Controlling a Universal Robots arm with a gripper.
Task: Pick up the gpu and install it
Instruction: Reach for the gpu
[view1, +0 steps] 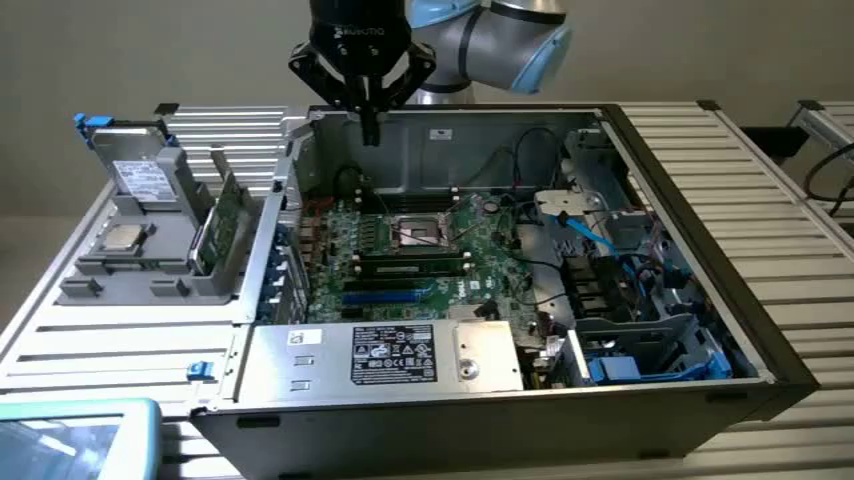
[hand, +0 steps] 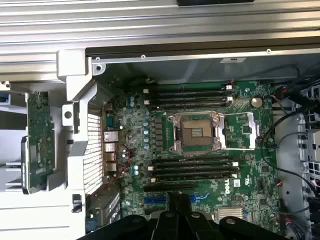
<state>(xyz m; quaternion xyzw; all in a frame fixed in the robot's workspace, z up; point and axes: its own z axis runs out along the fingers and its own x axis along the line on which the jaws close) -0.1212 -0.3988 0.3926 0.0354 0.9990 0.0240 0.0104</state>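
Broadly, a slatted metal worktop (view1: 94, 335) runs under everything, with a plain pale wall behind it. At the exterior view's left a grey holder (view1: 134, 265) stands on the slats. A square silver processor chip (view1: 123, 237) lies flat on it, and just beside the chip the gpu (view1: 224, 220) stands on edge in a slot of the holder, its green board upright and nothing touching it. In the wrist view the gpu (hand: 39, 140) sits in that holder outside the case wall. Next comes the open computer case (view1: 467, 425), lying on its side with the green motherboard (view1: 481, 265) facing up. The open processor socket (view1: 424, 232) is near the board's middle, and a silver power supply (view1: 287, 350) lies along the near edge. Towards the exterior view's right, black and blue cables (view1: 587, 228) cross the drive bays, with more slats beyond. The arm (view1: 501, 35) reaches in from behind the case, its wrist turned straight down. The pincer (view1: 370, 135) hangs above the rear part of the motherboard, well apart from the gpu, its dark fingers (hand: 172, 205) pressed together on nothing.
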